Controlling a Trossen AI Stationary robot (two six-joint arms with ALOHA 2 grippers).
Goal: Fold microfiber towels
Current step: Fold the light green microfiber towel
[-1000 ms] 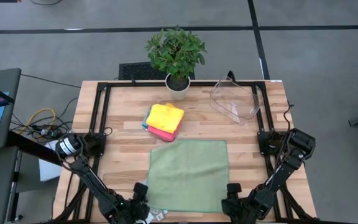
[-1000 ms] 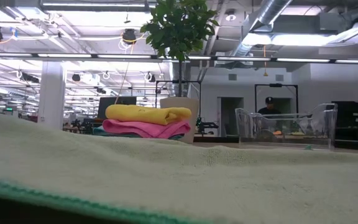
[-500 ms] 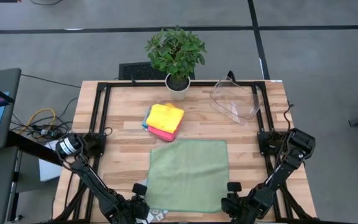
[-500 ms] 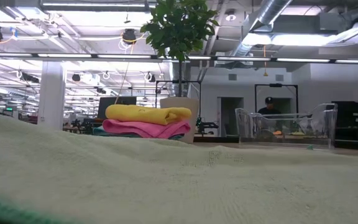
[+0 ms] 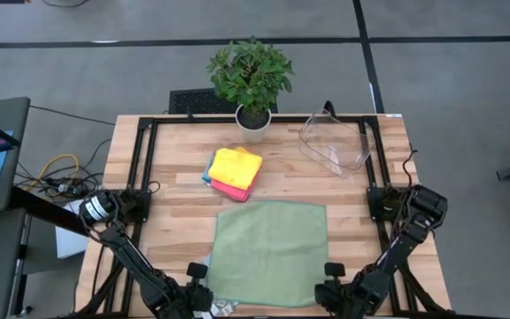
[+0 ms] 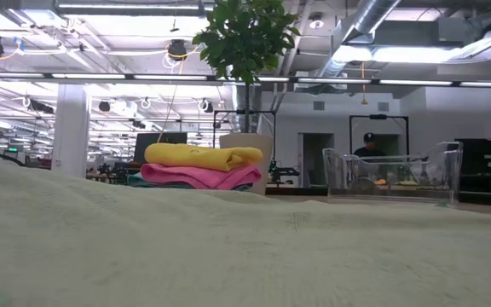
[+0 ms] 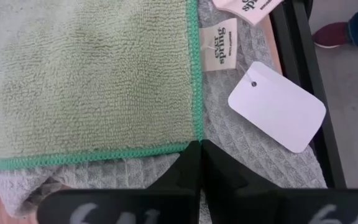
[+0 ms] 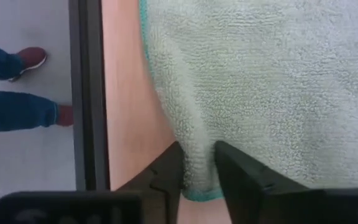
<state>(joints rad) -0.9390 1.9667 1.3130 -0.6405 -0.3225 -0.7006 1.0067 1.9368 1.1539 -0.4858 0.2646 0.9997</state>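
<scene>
One sage green towel (image 5: 268, 252) lies flat on the table (image 5: 175, 226), near edge. Left gripper (image 7: 199, 163) pinched closed on its near-left corner; right gripper (image 8: 197, 163) is partly open at the near-right corner. Folded towels (image 5: 235, 171) stacked behind.

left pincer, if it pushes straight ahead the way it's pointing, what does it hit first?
Likely the sage green towel: the left pincer is shut at its teal-stitched corner, over a grey waffle cloth. Depth is unclear.
</scene>
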